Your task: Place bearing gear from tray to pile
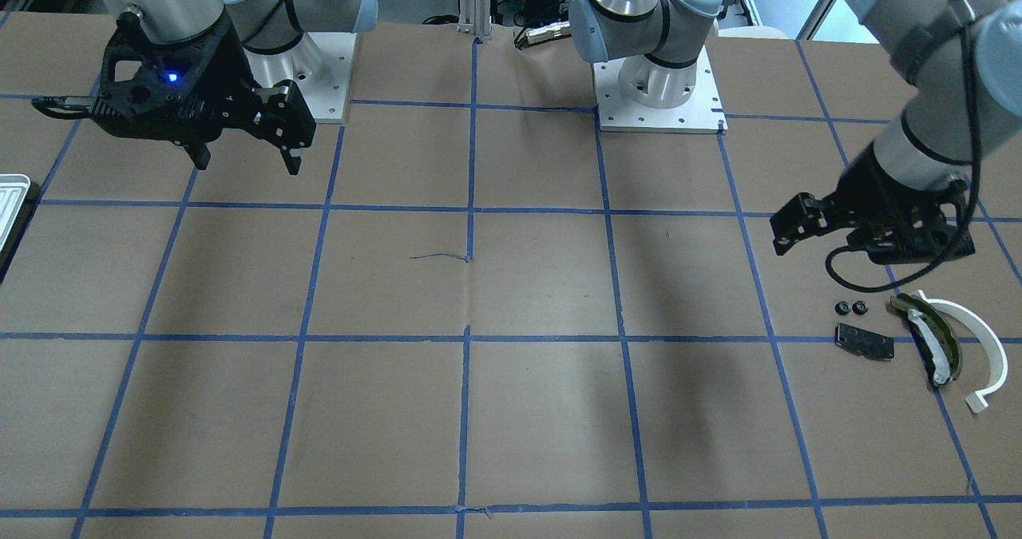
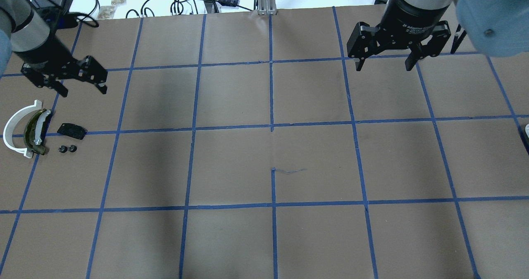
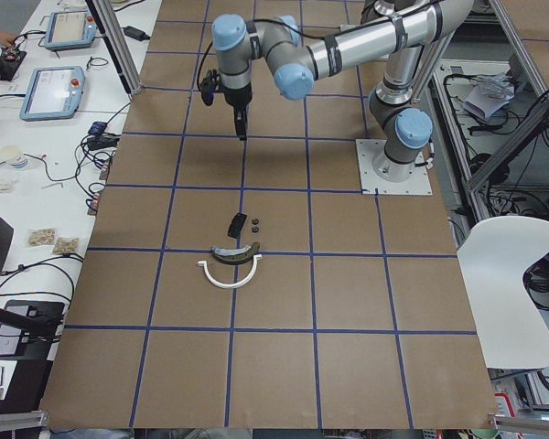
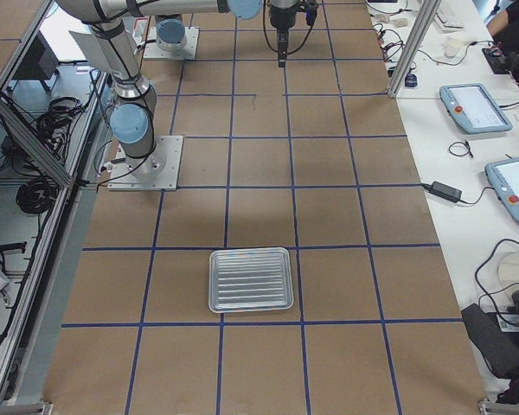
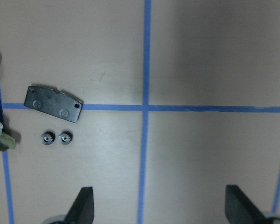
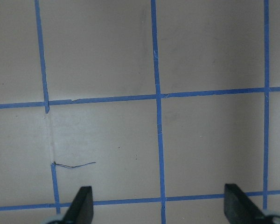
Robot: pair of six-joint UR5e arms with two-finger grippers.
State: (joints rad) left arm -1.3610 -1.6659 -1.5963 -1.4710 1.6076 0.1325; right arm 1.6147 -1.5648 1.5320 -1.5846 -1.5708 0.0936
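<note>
Two small black bearing gears (image 2: 67,149) lie side by side on the table next to the pile; they also show in the left wrist view (image 5: 56,138). The pile holds a white half-ring (image 2: 11,130), an olive curved piece (image 2: 34,133) and a flat black plate (image 2: 71,130). My left gripper (image 2: 84,89) hangs open and empty just beyond the pile, above the table. My right gripper (image 2: 384,66) is open and empty over bare table at the far right. The silvery tray (image 4: 251,279) shows nothing on its ridged floor.
The table is brown paper with a blue tape grid. Two square metal base plates (image 1: 659,92) stand at the robot's side. The tray's corner (image 1: 9,196) sits at the table's end on my right. A loose bit of tape (image 6: 74,165) lies near the middle.
</note>
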